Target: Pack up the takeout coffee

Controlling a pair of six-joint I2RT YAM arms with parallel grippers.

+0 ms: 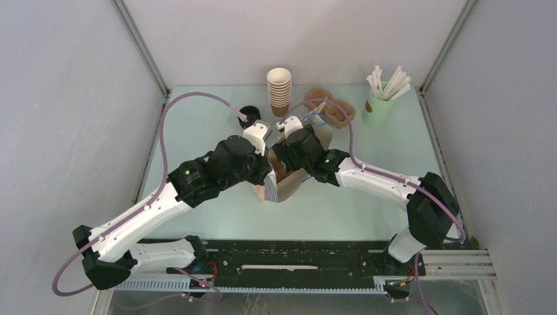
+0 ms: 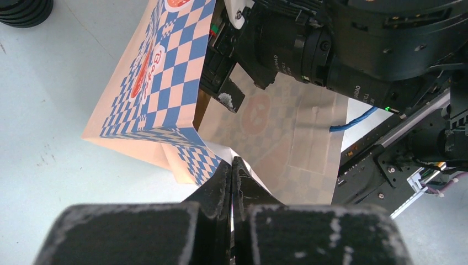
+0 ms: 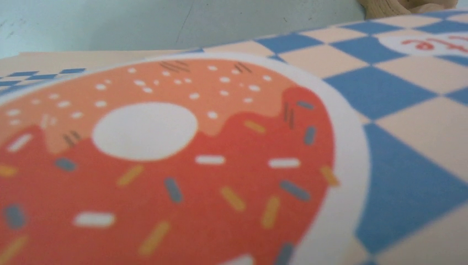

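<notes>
Takeout coffee, meaning one loose kraft cup, cannot be made out in any view. Both wrists crowd over the mouth of the paper bag, so whether a cup sits inside it cannot be told. The only such cups in sight are the stack of kraft cups, upright at the back of the desk.

The bag stands near the middle of the desk, between the two arms. It is printed with blue and cream checks and a red frosted doughnut. Its mouth is open and its pale inner wall shows in the left wrist view.

The left fingers are pressed together on the near edge of the bag, pinching a fold of the paper at their tips.

The right arm reaches in from the other side, its wrist over the bag mouth. One of the right fingers shows there as a dark pad with pale scuffing, just inside the opening. Whether those fingers are spread or closed cannot be told. The right wrist view shows none of them, only the bag's doughnut print up close and out of focus.

At the back of the desk, a pile of black lids lies left of the cup stack. A brown pulp tray lies right of it. Further right stands a pale green cup holding white straws.
</notes>
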